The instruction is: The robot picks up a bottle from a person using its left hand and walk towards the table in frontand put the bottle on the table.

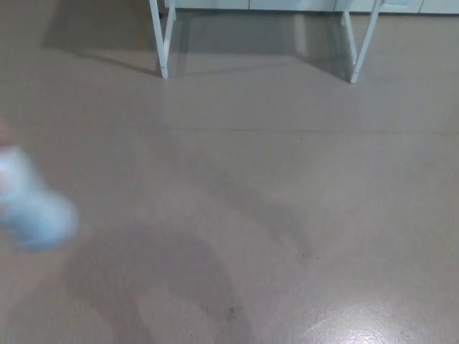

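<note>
My head camera shows mostly bare floor (251,215). Two white legs (163,39) of the worktop ahead stand at its far edge, and the top itself is out of frame. Neither the left hand nor the right hand shows, so I cannot tell whether either is open or closed. A pale smear at the picture's left is probably the bottle (29,208), too blurred to be sure. I judge the handover not yet made, so the grasp, the walk and the placing are all left.
</note>
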You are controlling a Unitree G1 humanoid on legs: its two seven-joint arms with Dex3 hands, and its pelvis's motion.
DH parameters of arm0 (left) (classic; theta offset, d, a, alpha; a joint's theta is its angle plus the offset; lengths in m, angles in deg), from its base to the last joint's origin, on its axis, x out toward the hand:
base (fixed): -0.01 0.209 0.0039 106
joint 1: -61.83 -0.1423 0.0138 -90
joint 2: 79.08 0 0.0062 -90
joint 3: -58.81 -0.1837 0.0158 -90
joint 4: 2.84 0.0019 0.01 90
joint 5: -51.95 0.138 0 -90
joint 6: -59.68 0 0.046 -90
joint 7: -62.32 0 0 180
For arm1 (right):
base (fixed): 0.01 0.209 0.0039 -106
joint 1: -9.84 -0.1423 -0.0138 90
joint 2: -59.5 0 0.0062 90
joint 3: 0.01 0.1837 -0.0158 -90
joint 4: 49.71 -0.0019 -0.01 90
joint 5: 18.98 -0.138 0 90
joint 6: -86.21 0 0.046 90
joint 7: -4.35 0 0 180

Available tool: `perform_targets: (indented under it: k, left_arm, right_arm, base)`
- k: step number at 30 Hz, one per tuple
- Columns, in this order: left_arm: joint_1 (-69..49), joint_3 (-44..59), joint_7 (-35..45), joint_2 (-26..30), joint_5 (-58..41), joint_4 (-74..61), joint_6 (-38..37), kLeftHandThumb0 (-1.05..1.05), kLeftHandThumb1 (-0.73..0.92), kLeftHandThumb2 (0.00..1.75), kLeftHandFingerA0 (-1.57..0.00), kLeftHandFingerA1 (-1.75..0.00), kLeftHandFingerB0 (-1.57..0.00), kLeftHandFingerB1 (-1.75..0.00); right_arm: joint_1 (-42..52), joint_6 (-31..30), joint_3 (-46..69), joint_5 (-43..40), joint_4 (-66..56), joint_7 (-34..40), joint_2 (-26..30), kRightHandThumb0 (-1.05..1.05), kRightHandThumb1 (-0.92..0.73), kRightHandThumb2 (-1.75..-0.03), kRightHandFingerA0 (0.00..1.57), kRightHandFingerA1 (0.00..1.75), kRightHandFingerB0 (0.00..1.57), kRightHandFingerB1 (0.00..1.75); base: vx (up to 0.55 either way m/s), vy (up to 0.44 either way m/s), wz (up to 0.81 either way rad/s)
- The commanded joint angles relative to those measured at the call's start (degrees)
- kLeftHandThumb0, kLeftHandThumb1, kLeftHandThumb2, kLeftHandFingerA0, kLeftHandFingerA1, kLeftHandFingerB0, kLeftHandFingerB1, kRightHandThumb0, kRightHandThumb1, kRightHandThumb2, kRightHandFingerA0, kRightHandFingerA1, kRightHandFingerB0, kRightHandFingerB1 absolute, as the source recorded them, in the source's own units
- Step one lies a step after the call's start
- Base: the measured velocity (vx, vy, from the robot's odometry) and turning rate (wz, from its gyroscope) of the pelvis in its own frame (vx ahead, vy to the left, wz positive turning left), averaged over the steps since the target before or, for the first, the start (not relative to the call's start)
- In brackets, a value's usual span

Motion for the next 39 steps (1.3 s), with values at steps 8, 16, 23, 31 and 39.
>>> perform_targets:
  k: [8,16,23,31,39]
  left_arm:
    - [-0.3,0.3,1.9,0.9,-0.5,0.8,-2.5,-0.24,0.69,0.60,-0.52,-0.46,-0.34,-0.33]
    - [-1.7,3.1,3.9,0.0,-3.4,0.4,-3.8,-0.25,0.42,0.88,-0.32,-0.58,-0.06,-0.47]
    - [-14.8,3.1,20.4,-6.8,-14.1,-31.0,-12.8,-0.29,0.21,0.81,0.00,-0.48,-0.01,-0.50]
    - [-33.0,-12.7,25.4,1.3,-18.2,-87.9,-10.6,-0.56,0.37,0.73,-0.06,-0.23,0.00,-0.16]
    - [-32.4,-16.7,24.4,3.0,-15.2,-98.6,-7.2,-0.55,0.36,0.74,-0.07,-0.23,0.00,-0.19]
  right_arm:
    - [-0.6,2.5,0.1,0.1,1.4,2.0,0.1,-0.16,-0.67,-0.60,0.71,0.48,0.55,0.41]
    - [-0.1,3.3,-0.6,0.7,1.3,2.2,0.1,-0.24,-0.60,-0.68,0.70,0.54,0.55,0.48]
    - [-0.2,3.2,-1.3,1.1,2.1,1.9,0.8,-0.25,-0.62,-0.69,0.73,0.55,0.54,0.47]
    - [-1.5,1.9,-1.4,0.7,1.8,0.9,0.8,-0.27,-0.61,-0.72,0.67,0.55,0.53,0.49]
    - [-1.9,1.2,-1.8,1.0,2.0,0.4,0.8,-0.29,-0.60,-0.71,0.70,0.57,0.55,0.49]
  base:
    - [0.00,0.000,0.00]
    - [0.00,0.000,0.00]
    - [0.00,0.000,0.00]
    - [0.00,0.000,0.00]
    - [0.00,0.000,0.00]
